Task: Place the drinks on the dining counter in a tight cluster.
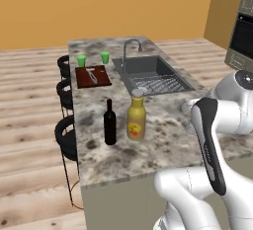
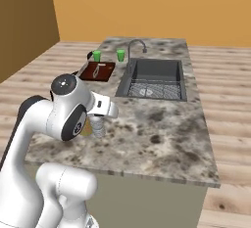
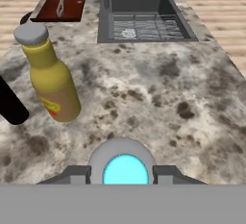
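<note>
With the jaws pinching the blue-capped water bottle [image 3: 125, 168] at the hand view's bottom centre, the yellow juice bottle [image 3: 52, 81] and black wine bottle [image 1: 109, 122] stood close at left on the counter [image 3: 158, 93], so a careless approach risked toppling them.

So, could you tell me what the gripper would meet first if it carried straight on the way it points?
The water bottle sits between the fingers of the gripper, blue cap towards the hand. Going on, the bottle would press onto the counter beneath it; whether any gap remains there is unclear.
</note>
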Available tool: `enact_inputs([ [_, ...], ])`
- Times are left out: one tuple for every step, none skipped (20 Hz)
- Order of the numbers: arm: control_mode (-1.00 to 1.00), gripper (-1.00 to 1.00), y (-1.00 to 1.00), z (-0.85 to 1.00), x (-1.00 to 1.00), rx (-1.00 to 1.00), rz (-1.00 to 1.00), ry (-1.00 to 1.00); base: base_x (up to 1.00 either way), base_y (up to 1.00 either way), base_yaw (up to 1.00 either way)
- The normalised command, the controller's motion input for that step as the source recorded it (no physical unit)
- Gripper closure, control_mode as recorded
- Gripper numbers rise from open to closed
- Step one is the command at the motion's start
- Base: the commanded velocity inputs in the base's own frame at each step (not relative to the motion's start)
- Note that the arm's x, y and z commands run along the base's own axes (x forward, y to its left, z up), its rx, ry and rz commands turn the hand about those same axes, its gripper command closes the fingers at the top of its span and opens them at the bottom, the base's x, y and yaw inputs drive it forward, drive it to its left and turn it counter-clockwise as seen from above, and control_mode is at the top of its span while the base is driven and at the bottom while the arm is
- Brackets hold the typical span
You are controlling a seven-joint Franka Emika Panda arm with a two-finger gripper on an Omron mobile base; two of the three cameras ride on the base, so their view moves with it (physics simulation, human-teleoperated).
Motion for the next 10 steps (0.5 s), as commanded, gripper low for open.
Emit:
enact_inputs([
  [1.00, 1.00, 0.00, 0.00, 0.00, 0.00, 0.00, 0.00, 0.00, 0.00, 0.00],
  [1.00, 1.00, 0.00, 0.00, 0.00, 0.00, 0.00, 0.00, 0.00, 0.00, 0.00],
  [1.00, 1.00, 0.00, 0.00, 0.00, 0.00, 0.00, 0.00, 0.00, 0.00, 0.00],
  [1.00, 1.00, 0.00, 0.00, 0.00, 0.00, 0.00, 0.00, 0.00, 0.00, 0.00],
  [1.00, 1.00, 0.00, 0.00, 0.00, 0.00, 0.00, 0.00, 0.00, 0.00, 0.00],
  [1.00, 1.00, 0.00, 0.00, 0.00, 0.00, 0.00, 0.00, 0.00, 0.00, 0.00],
  [1.00, 1.00, 0.00, 0.00, 0.00, 0.00, 0.00, 0.00, 0.00, 0.00, 0.00],
  [1.00, 1.00, 0.00, 0.00, 0.00, 0.00, 0.00, 0.00, -0.01, 0.00, 0.00],
  [1.00, 1.00, 0.00, 0.00, 0.00, 0.00, 0.00, 0.00, -0.08, 0.00, 0.00],
  [-1.00, 1.00, 0.00, 0.00, -0.09, 0.00, 0.00, -0.04, 0.00, 0.00, 0.00],
])
